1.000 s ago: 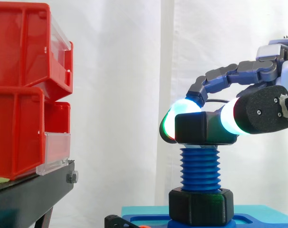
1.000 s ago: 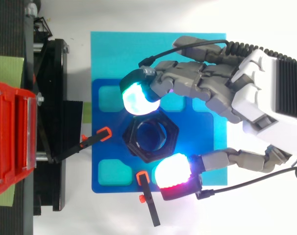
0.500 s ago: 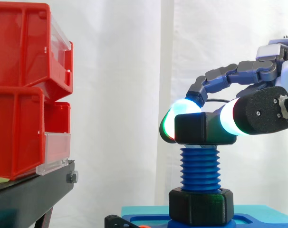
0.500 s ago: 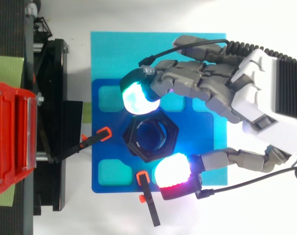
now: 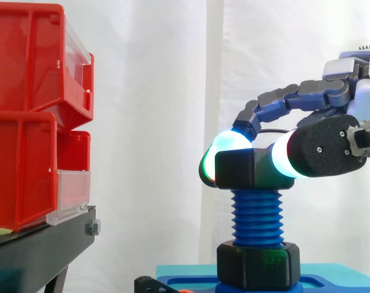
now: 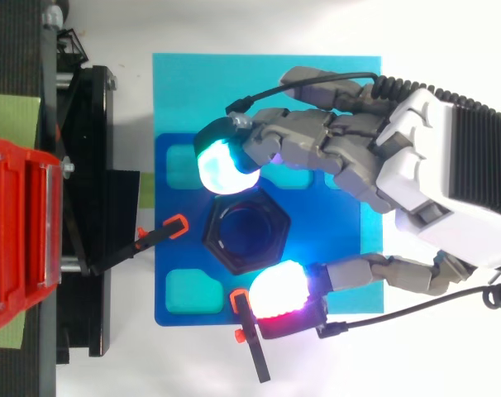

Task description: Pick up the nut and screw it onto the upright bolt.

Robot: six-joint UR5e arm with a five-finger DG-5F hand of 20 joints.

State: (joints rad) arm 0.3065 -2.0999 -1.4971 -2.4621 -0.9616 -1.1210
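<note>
A black hexagonal nut [image 5: 241,170] [image 6: 245,233] sits at the top of the upright blue threaded bolt [image 5: 256,215]. My hand [image 6: 416,182] reaches in from the right and pinches the nut between two glowing fingertips [image 6: 221,164], one on each side. In the side view the hand [image 5: 331,143] is level with the nut, its pads pressed against the nut's flanks. A second black nut [image 5: 258,264] rests at the foot of the bolt on the blue base [image 6: 176,273].
Red bins [image 5: 32,116] stand stacked on a black stand [image 5: 44,247] at the left. The blue base lies on a cyan mat [image 6: 184,83]. Two black clamps with orange tips [image 6: 174,225] lie by the base's left and front edges.
The hand and the nut have shifted slightly to the left in the side view, and leftward in the top view. The grip has stayed the same.
</note>
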